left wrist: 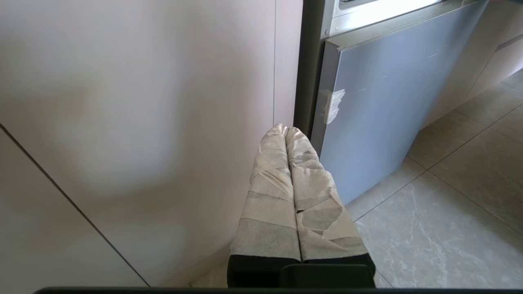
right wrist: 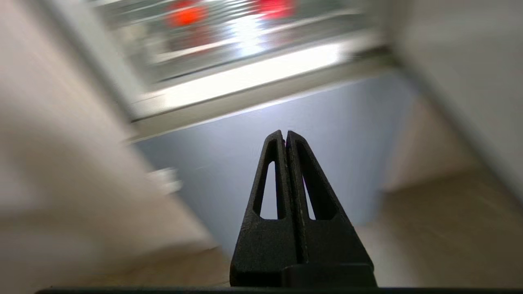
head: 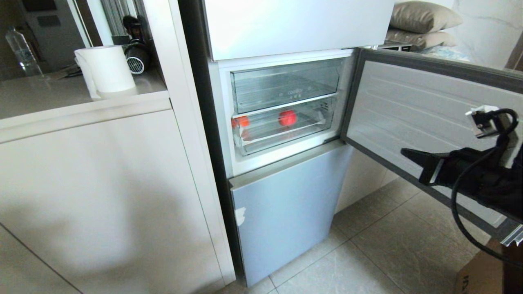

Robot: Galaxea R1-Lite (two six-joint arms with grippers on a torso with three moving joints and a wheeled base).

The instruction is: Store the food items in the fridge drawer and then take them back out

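While I looked for words to read, I found only a faint line of print on the front of the clear bin (head: 286,83) in the fridge, and it was too small for me to read. A cardboard box (head: 486,271) on the floor had a dark mark on it that I could not read either.

My right gripper (head: 408,154) was low on the right, in front of the open fridge door (head: 429,110). Its two black fingers (right wrist: 269,179) were pressed together with no gap, and they held nothing. They touched nothing. The tips pointed at the pale blue panel (head: 286,204) under the open part of the fridge.

My left gripper (left wrist: 286,130) was down low near the white cabinet (left wrist: 135,122) and the corner of the blue panel. Its fingers were wrapped in pale tape and were pressed together too. It held nothing.

The fridge drawer (head: 282,141) was under the clear bin. Both food items were in it. One food item (head: 287,118) sat near the middle. The other food item (head: 241,121) sat at the left end, by the drawer's side wall. Both were up and to the left of my right gripper, well apart from it. In the right wrist view they showed as two red blurs above the finger tips.

A white paper roll (head: 107,69) stood on the counter to the left of the fridge.
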